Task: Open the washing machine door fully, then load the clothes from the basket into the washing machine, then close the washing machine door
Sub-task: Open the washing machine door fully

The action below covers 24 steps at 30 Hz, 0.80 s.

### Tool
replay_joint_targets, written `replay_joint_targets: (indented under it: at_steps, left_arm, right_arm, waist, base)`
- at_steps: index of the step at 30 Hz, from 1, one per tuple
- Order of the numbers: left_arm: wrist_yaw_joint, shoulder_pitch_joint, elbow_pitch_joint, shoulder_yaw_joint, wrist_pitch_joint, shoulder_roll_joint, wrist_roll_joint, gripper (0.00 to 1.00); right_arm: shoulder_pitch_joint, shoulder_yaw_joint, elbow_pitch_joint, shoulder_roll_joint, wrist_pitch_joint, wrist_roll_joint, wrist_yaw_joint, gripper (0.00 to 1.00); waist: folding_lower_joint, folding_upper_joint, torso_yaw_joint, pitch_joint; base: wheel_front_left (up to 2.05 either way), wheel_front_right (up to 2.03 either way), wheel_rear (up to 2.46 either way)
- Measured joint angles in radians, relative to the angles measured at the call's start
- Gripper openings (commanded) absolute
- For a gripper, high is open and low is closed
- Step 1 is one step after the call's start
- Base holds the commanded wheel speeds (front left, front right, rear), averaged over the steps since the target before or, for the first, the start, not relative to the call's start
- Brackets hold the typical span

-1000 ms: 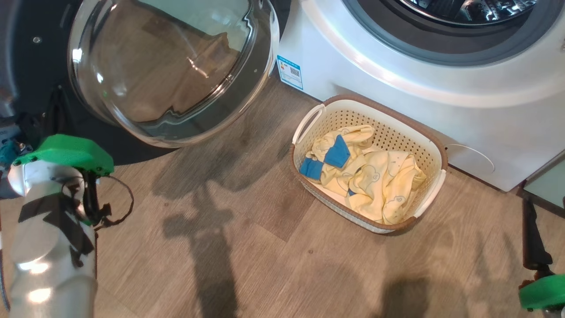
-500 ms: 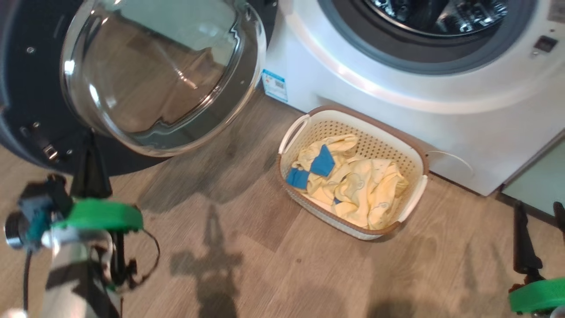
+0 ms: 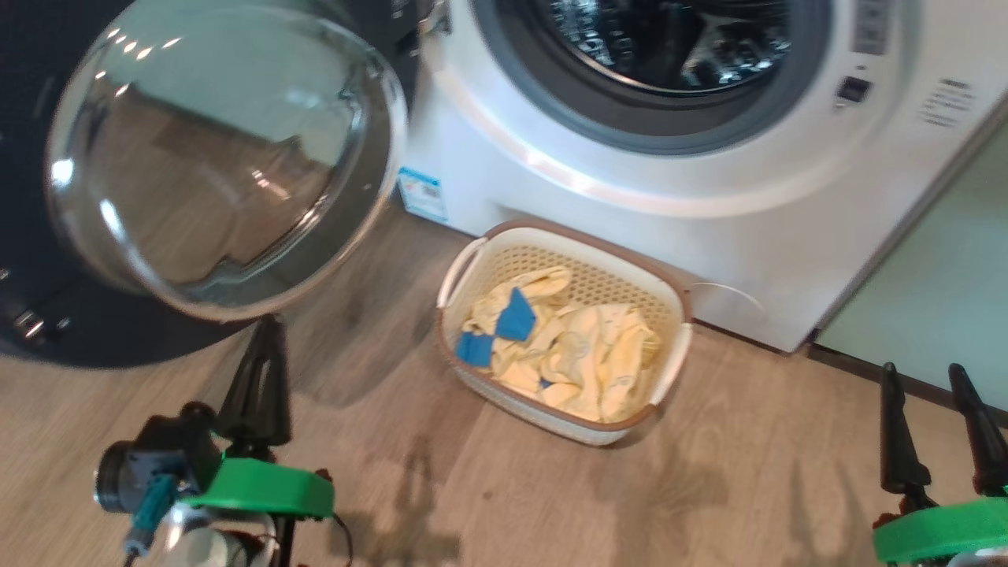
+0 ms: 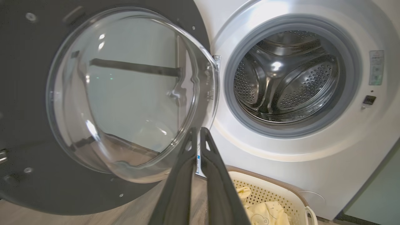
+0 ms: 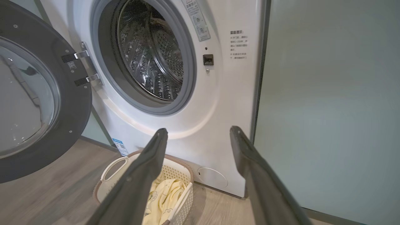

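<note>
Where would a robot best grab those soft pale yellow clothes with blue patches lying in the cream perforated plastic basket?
Probably a bunched fold near the middle of the pale yellow clothes, coming straight down from above. The cream perforated basket walls them in on every side, and the loose heap offers raised creases to pinch.

The right gripper [image 5: 198, 130] has its two dark fingers [image 5: 137, 184] spread wide apart with nothing between them, pointing at the white front of the washing machine [image 5: 218, 103]. The washing machine door [image 5: 73, 106] is swung out to the left on two metal hinges [image 5: 82, 67], its dark inner face and glass window turned this way. The steel drum [image 5: 150, 53] lies bare inside the grey rubber ring [image 5: 189, 78]. On the wooden floor [image 5: 53, 193], close against the machine's foot, stands the basket [image 5: 175, 173] with the clothes [image 5: 165, 193] in it, partly behind the left finger. A small blue sticker [image 5: 120, 146] sits low on the front; a pale green cabinet [image 5: 328, 109] stands to the right
</note>
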Motion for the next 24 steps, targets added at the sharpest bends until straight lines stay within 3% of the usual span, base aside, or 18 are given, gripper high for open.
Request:
replay_joint_targets:
  at_steps: [2, 4, 6, 7, 8, 24]
  left_arm:
    - [0.000, 0.006, -0.008, -0.022, 0.014, 0.001, 0.000, 0.16]
    - [0.000, 0.009, -0.021, -0.038, 0.025, 0.001, 0.000, 0.40]
    - [0.000, 0.012, -0.026, -0.054, 0.037, 0.001, 0.000, 0.57]
    - [0.000, 0.012, -0.027, -0.060, 0.042, 0.001, 0.000, 0.87]
    - [0.001, 0.012, -0.027, -0.062, 0.049, 0.001, -0.003, 1.00]
    - [0.017, 0.009, 0.010, -0.091, 0.097, 0.011, -0.007, 1.00]
  right_arm:
    - [0.001, 0.007, -0.005, 0.002, 0.000, 0.000, 0.000, 1.00]
    - [0.002, 0.014, -0.012, 0.007, -0.002, -0.001, 0.000, 1.00]
    - [0.003, 0.020, -0.019, 0.016, -0.003, -0.009, 0.000, 1.00]
    - [0.003, 0.024, -0.023, 0.021, -0.005, -0.009, 0.000, 1.00]
    - [0.004, 0.028, -0.028, 0.026, -0.009, -0.009, 0.000, 1.00]
    - [0.022, 0.070, -0.061, 0.033, -0.014, -0.038, 0.000, 1.00]
  waist:
    - [0.0000, 0.0000, -0.023, -0.009]
    - [0.0000, 0.0000, -0.048, -0.017]
    - [0.0000, 0.0000, -0.074, -0.025]
    - [0.0000, 0.0000, -0.088, -0.027]
    - [0.0000, 0.0000, -0.102, -0.030]
    - [0.0001, 0.0000, -0.335, -0.033]
  base:
    - [0.00, 0.00, 0.00]
    - [0.00, 0.00, 0.00]
    - [0.00, 0.00, 0.00]
    - [0.00, 0.00, 0.00]
    - [0.00, 0.00, 0.00]
    - [0.00, 0.00, 0.00]
